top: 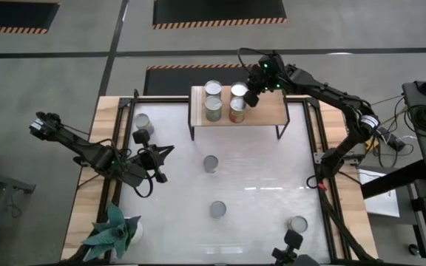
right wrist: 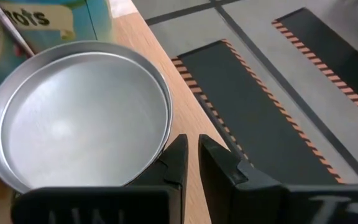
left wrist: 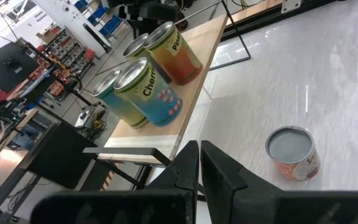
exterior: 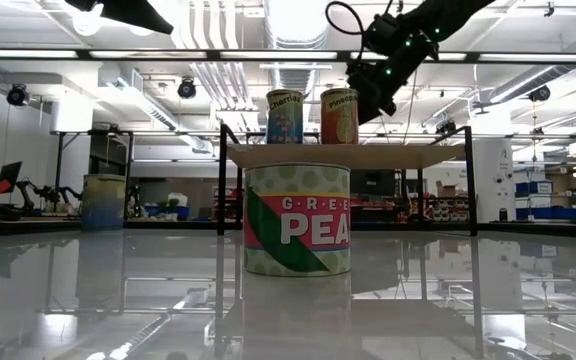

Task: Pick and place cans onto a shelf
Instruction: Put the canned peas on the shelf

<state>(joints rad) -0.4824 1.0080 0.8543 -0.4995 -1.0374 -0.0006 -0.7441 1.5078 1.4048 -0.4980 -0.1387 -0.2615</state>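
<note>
The light-wood shelf (top: 261,112) stands at the table's far side with several cans upright on it. My right gripper (top: 251,96) is shut, right beside the far right can (top: 239,91) on the shelf. That can's silvery top (right wrist: 79,118) fills the left part of the right wrist view, and the fingertips (right wrist: 191,149) stand by its rim. In the low view the gripper (exterior: 370,98) is level with that can's (exterior: 338,115) upper part. My left gripper (top: 156,159) is shut and empty over the table's left part. Loose cans stand on the table, one near the middle (top: 211,163). My right gripper's shut fingers (right wrist: 176,158) stand close against the rim (right wrist: 163,146) of the far right can on the shelf, coming slanting down from the far right. I cannot tell whether they touch it. The can stands upright on the shelf.
More cans stand on the table at the far left (top: 143,122), near the middle front (top: 218,210) and at the near right (top: 297,224). A teal spiky plant (top: 113,230) sits at the near left corner. The shelf's right half (top: 268,111) is bare.
</note>
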